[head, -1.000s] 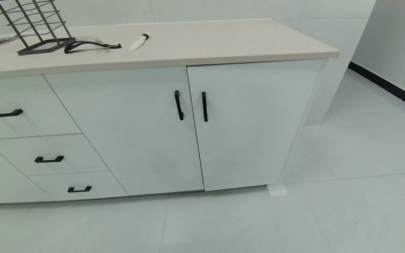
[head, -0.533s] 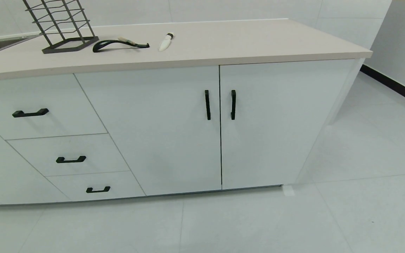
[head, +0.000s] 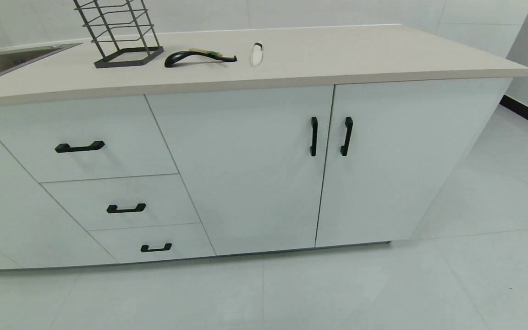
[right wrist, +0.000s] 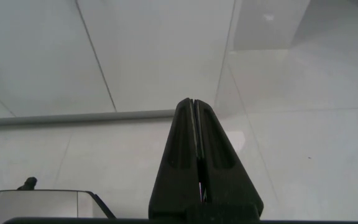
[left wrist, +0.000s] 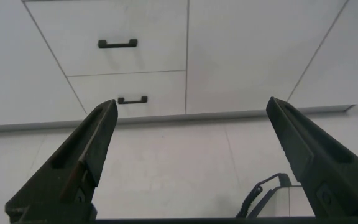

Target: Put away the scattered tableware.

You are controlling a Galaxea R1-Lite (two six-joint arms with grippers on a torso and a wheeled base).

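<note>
On the beige countertop (head: 337, 55) lie a black ladle-like utensil (head: 200, 57) with a wooden-handled piece beside it and a small white knife (head: 257, 52) with a black end. A black wire rack (head: 122, 32) stands just left of them. My left gripper (left wrist: 191, 112) is held high, above counter height, fingers wide open, facing the lower drawers. My right gripper (right wrist: 196, 106) is shut with nothing in it, pointing at the cabinet base and floor.
A steel sink (head: 2, 59) with a tap sits at the counter's left end. Below are three drawers with black handles (head: 79, 147) and two cabinet doors with vertical handles (head: 313, 136). Tiled floor (head: 475, 275) spreads in front and to the right.
The whole head view has shifted: the cabinet and counter items now sit farther right in the picture and the sink has come into view, so the camera turned left. The tableware itself has not moved.
</note>
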